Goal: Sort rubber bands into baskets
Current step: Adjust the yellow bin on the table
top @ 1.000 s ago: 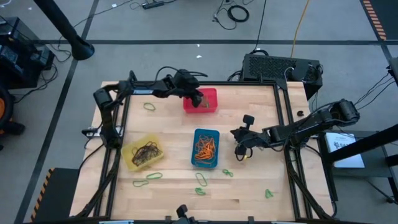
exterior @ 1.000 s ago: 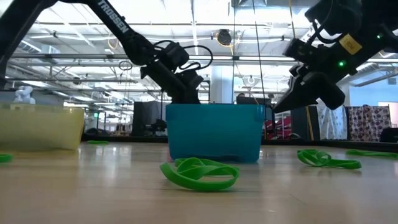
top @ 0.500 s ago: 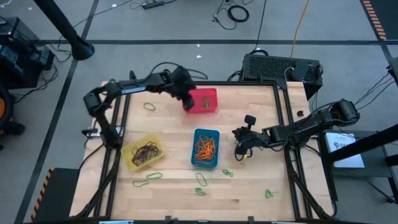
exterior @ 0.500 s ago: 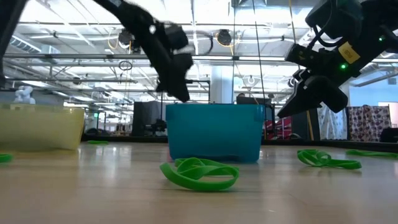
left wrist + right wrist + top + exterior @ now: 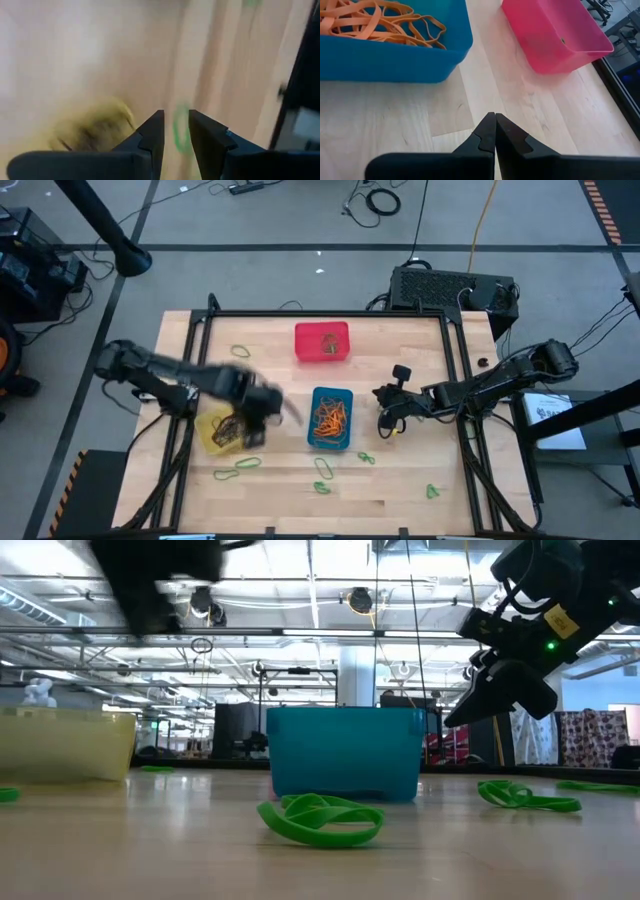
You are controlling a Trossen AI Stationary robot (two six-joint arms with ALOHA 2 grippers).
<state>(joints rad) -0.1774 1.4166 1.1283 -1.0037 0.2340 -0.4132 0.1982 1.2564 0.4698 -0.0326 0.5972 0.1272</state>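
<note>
Loose green rubber bands (image 5: 322, 470) lie scattered on desk (image 5: 400, 480) along near edge; one more (image 5: 240, 351) near far left corner. Orange bands fill blue basket (image 5: 331, 419) at centre, dark bands in yellow basket (image 5: 229, 428) left of it, red basket (image 5: 322, 342) at far edge. My left gripper (image 5: 175, 131) sweeps over yellow basket, jaws slightly parted, empty. My right gripper (image 5: 494, 125) waits right of blue basket, jaws closed, empty. Step, I judge: travelling to next pick. Next: settle over one green band, lower, pinch.

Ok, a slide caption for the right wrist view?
Shut right end effector hovers over bare table, blue basket of orange rubber bands and red basket ahead.
</note>
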